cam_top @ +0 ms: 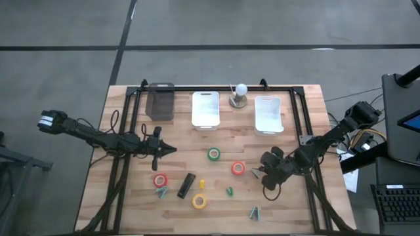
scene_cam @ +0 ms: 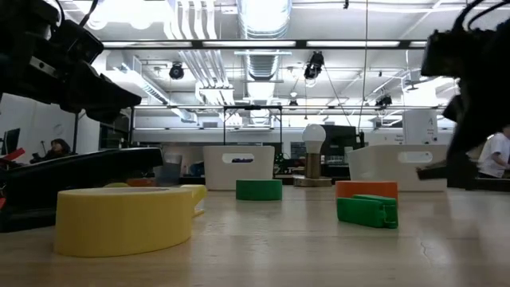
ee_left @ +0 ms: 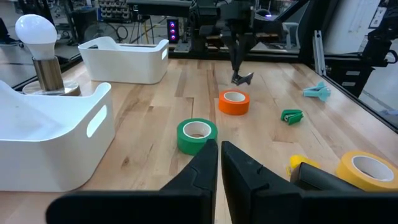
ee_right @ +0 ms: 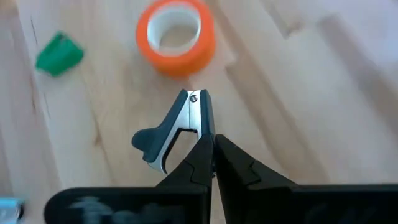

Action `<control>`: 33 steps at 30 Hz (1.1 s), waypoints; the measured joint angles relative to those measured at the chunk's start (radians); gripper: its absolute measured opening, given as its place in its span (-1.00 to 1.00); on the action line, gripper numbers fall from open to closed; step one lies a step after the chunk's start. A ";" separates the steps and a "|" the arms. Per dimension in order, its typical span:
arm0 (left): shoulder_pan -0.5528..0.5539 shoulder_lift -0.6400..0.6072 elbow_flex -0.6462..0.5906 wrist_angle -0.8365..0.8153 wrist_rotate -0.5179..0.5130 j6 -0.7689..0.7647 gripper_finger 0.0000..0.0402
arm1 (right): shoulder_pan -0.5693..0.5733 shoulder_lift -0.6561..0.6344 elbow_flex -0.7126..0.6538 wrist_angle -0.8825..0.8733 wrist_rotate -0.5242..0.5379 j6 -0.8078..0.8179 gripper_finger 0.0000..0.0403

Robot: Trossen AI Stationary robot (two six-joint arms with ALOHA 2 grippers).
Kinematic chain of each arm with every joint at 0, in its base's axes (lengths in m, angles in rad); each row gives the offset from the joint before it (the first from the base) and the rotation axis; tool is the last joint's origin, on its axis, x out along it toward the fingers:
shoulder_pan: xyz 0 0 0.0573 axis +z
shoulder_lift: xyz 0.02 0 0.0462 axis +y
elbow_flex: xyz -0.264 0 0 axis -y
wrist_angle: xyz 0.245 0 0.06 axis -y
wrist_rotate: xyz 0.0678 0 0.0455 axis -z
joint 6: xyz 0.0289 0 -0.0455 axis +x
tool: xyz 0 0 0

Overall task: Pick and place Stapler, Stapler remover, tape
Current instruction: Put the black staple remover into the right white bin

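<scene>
a dark staple remover (ee_right: pixel 166 140) is pinched in the right gripper (ee_right: pixel 213 146) fingers, lifted just beside the orange tape (ee_right: pixel 176 36). it should be carried level to a white bin (cam_top: pixel 268 113). the left gripper (ee_left: pixel 219 151) is held clenched, empty, over the tabletop (cam_top: pixel 289 203).

Along the far edge of the wooden tabletop (cam_top: pixel 131 196) stand 3 bins: a dark translucent bin (cam_top: pixel 160 102), a white bin (cam_top: pixel 205 109) beside it, and another white bin (cam_top: pixel 268 113) farther right. Between the 2 white bins a white light bulb (cam_top: pixel 241 88) sits upright on a round metal base (cam_top: pixel 237 101).
</scene>
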 joint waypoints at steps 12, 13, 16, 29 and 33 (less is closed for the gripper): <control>0.000 0.000 0.000 0.000 0.000 0.000 -0.88 | -0.147 -0.137 0.158 -0.365 0.400 -0.065 -0.96; 0.000 0.000 0.000 0.000 0.000 0.000 -0.88 | -0.155 -0.155 0.167 -0.386 0.447 -0.065 -0.96; 0.000 0.000 0.000 0.000 0.000 0.000 -0.88 | -0.192 -0.216 0.180 -0.424 0.543 -0.073 -0.96; 0.000 0.000 0.000 0.000 0.000 0.000 -0.88 | -0.517 -0.359 0.112 -0.438 0.545 -0.107 -0.96; 0.000 0.000 0.000 0.000 0.000 0.000 -0.88 | -0.616 -0.339 0.086 -0.415 0.499 -0.146 -0.96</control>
